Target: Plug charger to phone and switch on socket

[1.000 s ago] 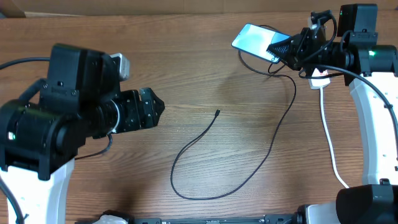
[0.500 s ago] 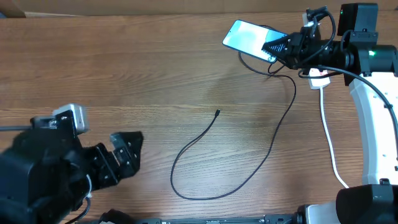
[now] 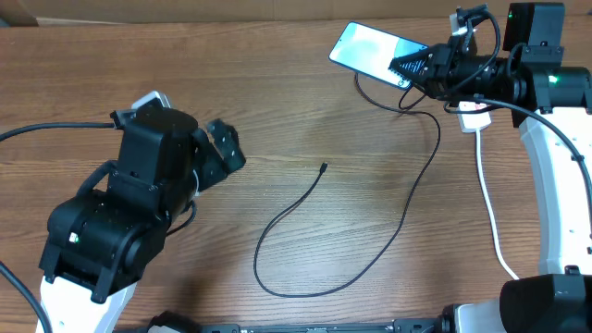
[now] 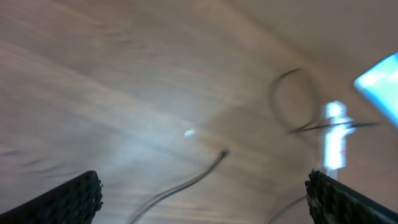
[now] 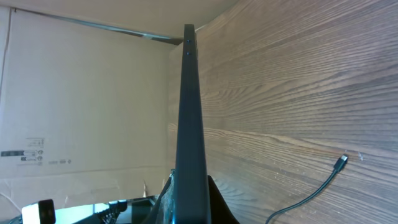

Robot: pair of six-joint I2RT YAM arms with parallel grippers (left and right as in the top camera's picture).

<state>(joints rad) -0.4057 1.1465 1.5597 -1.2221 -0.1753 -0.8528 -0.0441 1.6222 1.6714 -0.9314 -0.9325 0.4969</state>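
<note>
The phone (image 3: 368, 49) with its light blue screen is held above the table's far right; my right gripper (image 3: 412, 67) is shut on its right end. In the right wrist view the phone (image 5: 189, 118) shows edge-on between the fingers. The charger's thin black cable (image 3: 370, 245) loops over the middle of the table, its connector tip (image 3: 323, 167) lying free; the tip also shows in the left wrist view (image 4: 223, 152) and right wrist view (image 5: 342, 160). The white socket (image 3: 474, 116) sits partly under the right arm. My left gripper (image 3: 225, 145) is open and empty, left of the tip.
The socket's thick white cord (image 3: 490, 213) runs down the right side towards the table's front. A cardboard wall (image 5: 87, 93) stands behind the table's far edge.
My left arm has moved slightly down and forward. My right gripper has shifted the phone slightly left and further back.
</note>
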